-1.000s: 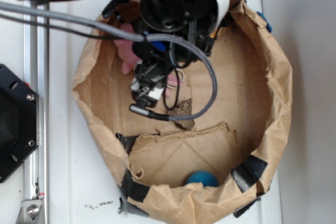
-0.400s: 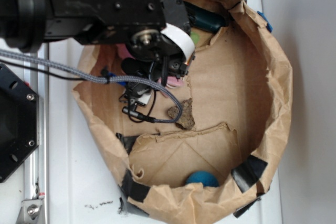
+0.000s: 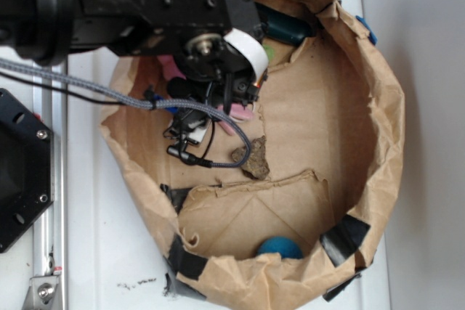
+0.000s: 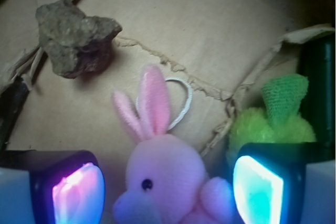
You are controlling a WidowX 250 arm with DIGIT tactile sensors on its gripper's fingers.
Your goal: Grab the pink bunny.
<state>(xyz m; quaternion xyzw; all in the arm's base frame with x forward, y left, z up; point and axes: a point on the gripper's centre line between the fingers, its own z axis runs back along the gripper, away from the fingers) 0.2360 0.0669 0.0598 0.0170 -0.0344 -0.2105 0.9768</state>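
Pincer (image 4: 168, 187) low, jaws wide apart — one glowing pad (image 4: 79, 192) at each lower corner of the wrist view.

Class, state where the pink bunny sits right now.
In the wrist view the pink bunny sits bottom centre between the open gripper pads, lime-green plush to its right.

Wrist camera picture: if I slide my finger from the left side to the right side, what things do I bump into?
Brown rock → pink bunny → lime-green plush toy.

Pink bunny (image 4: 160, 182), ears up, on cardboard
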